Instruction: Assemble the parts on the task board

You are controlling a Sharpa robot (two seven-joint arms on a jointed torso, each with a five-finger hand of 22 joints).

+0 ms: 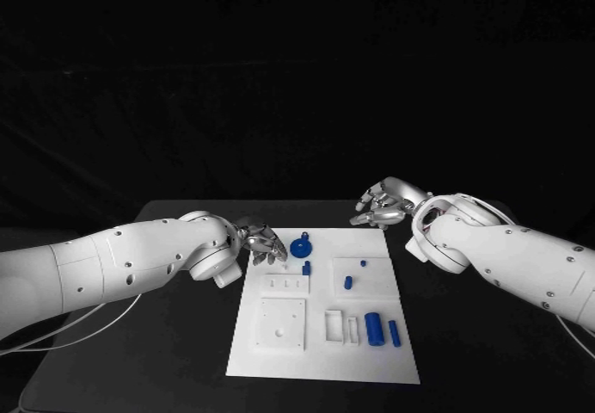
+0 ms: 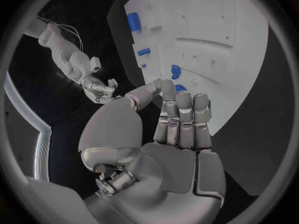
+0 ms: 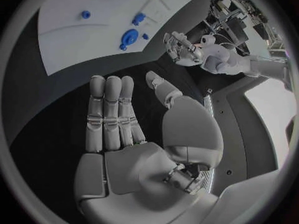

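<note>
Left hand (image 1: 258,241) has its fingers (image 2: 181,117) curled and side by side, holding nothing, just left of the white board (image 1: 325,344) near its upper left corner. A round blue part (image 1: 303,249) with a small knob pointing up-frame lies on the board right beside those fingers. Right hand (image 1: 382,205) hangs over the black worktop (image 1: 186,361) off the board's upper right corner, fingers (image 3: 112,114) loose and empty. Two blue cylinders (image 1: 375,327) sit lower right on the board, long axes running up-down in frame, well apart from both hands.
</note>
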